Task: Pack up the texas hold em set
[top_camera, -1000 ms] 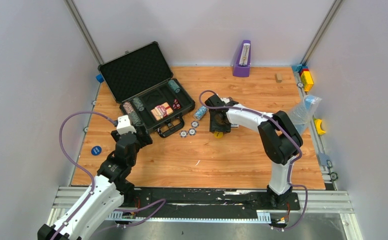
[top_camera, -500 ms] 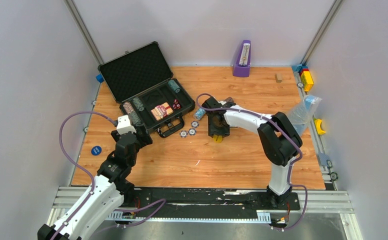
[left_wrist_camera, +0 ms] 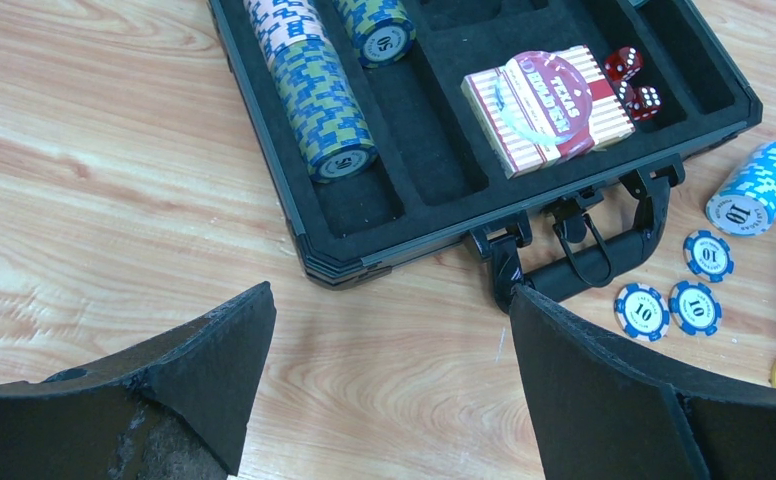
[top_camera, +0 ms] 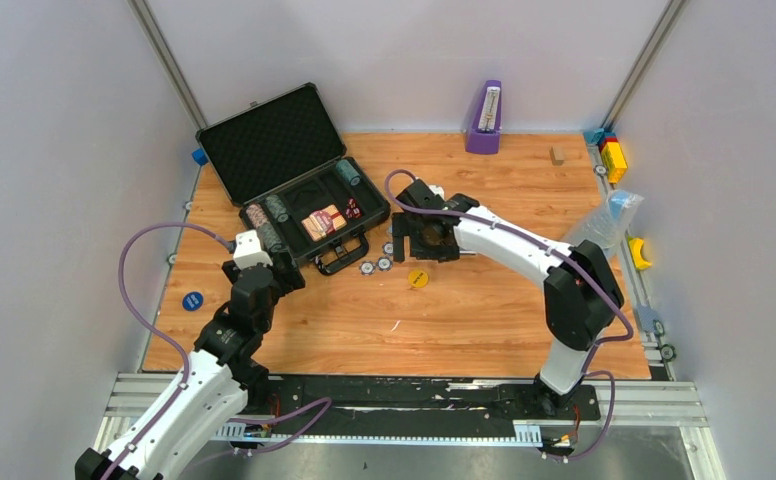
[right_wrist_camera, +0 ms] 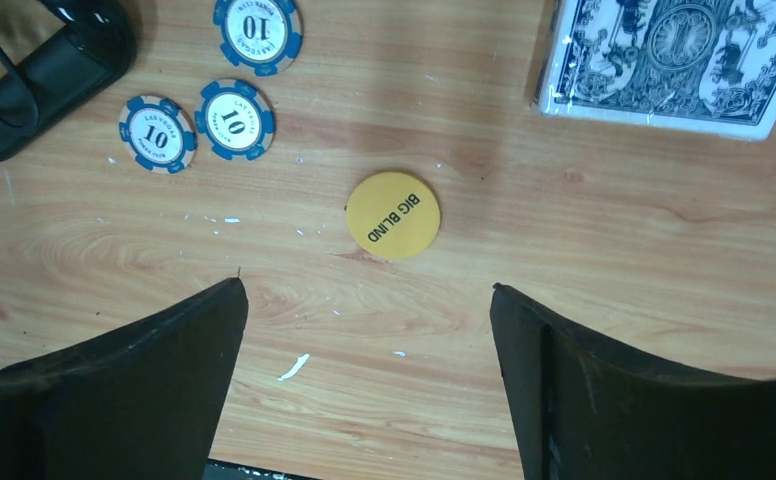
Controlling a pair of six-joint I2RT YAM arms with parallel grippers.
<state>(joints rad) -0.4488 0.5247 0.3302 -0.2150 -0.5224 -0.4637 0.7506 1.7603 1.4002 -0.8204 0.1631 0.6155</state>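
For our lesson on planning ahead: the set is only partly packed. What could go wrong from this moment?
The yellow Big Blind button lies flat on the table, so the open right tool may well skid it instead of lifting it. The loose blue chips sit close to the case handle; a reach there could knock them. The blue chip roll lies on its side and might roll if nudged.

My left gripper (left_wrist_camera: 389, 305) hangs with jaws wide apart just short of the briefcase (left_wrist_camera: 404, 248), where chip rolls (left_wrist_camera: 324, 110), a red card deck (left_wrist_camera: 484, 105) and red dice (left_wrist_camera: 634, 85) lie; three loose blue chips (left_wrist_camera: 695, 306) sit beside its handle (left_wrist_camera: 594, 265)
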